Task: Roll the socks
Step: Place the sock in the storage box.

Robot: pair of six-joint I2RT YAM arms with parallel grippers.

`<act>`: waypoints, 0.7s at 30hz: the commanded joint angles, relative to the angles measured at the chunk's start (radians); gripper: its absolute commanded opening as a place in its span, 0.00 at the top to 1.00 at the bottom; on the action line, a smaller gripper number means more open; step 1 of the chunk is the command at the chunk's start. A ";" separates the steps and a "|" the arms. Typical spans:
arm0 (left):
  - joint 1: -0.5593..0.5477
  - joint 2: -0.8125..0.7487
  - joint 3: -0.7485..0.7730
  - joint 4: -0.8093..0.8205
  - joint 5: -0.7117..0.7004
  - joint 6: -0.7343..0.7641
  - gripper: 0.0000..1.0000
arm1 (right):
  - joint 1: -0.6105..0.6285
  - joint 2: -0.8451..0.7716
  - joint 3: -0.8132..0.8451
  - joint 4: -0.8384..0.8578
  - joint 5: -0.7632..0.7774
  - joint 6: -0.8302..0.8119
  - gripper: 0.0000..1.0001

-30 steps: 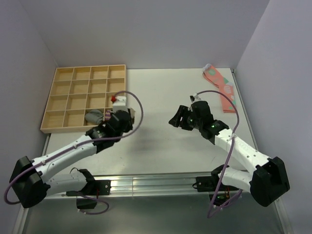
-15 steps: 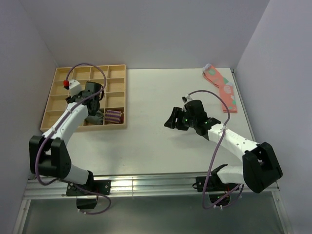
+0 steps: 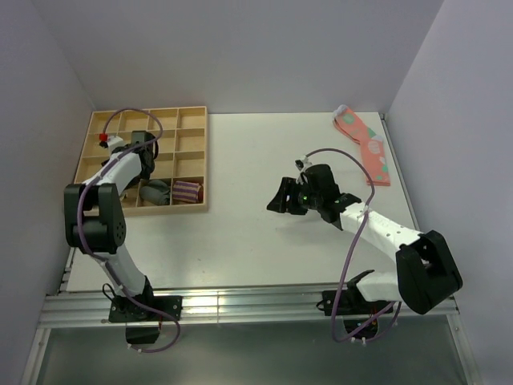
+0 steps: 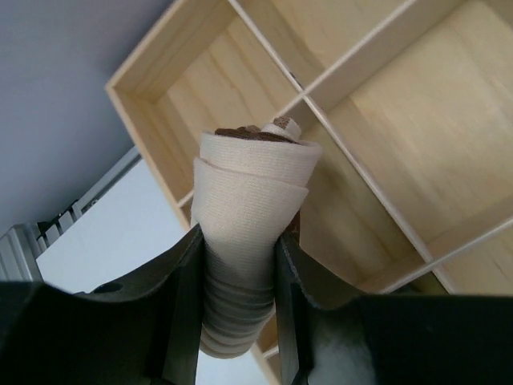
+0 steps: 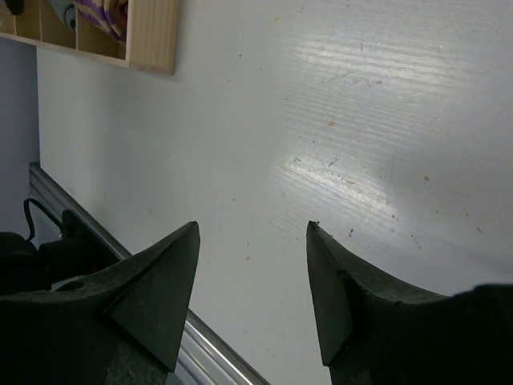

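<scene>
Left wrist shows left tool (image 4: 238,242) clamped on rolled socks (image 4: 252,180); right tool (image 5: 252,234) spread wide.

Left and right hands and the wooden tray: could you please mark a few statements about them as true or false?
1. The left hand grips the rolled beige socks. True.
2. The right hand holds a pink sock. False: it is open and empty; the pink socks lie on the table.
3. The rolled beige socks are above the wooden tray. True.
4. The tray is empty. False: a grey roll and a purple-striped roll sit in its near row.
</scene>
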 commanded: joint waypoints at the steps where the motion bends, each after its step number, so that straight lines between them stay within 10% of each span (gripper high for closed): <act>1: 0.006 0.070 0.041 0.024 0.019 0.024 1.00 | -0.004 0.009 -0.002 0.029 -0.015 -0.024 0.37; 21: 0.044 0.229 0.019 0.149 0.226 0.041 1.00 | -0.005 0.025 -0.008 0.034 -0.006 -0.037 0.37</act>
